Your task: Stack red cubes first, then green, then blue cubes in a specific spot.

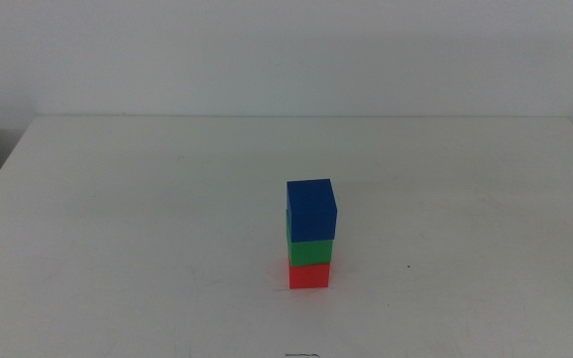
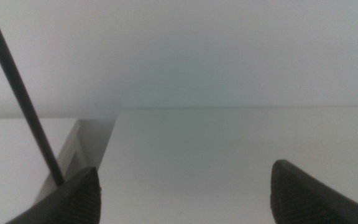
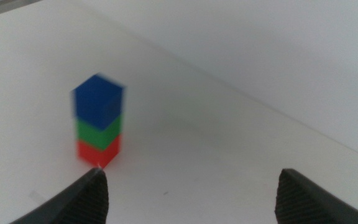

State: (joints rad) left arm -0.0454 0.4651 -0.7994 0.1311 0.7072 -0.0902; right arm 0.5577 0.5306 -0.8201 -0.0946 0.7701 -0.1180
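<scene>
The right gripper (image 3: 191, 186) had its jaws spread wide with nothing between them, and it looked toward the stack from a position well apart from it. The left gripper (image 2: 185, 190) was also spread and empty, facing only bare table (image 2: 229, 155) and the wall, and it waited outside the middle view. On the white table (image 1: 117, 199) the red cube (image 1: 309, 274) stood at the bottom, the green cube (image 1: 309, 251) sat on it, and the blue cube (image 1: 311, 209) lay on top, so the order looked complete. The blue cube seemed turned a little and shifted against the green one. From here the danger was, in my judgement, a bump from an arm or a shake of the table, which could push the top cube off.
</scene>
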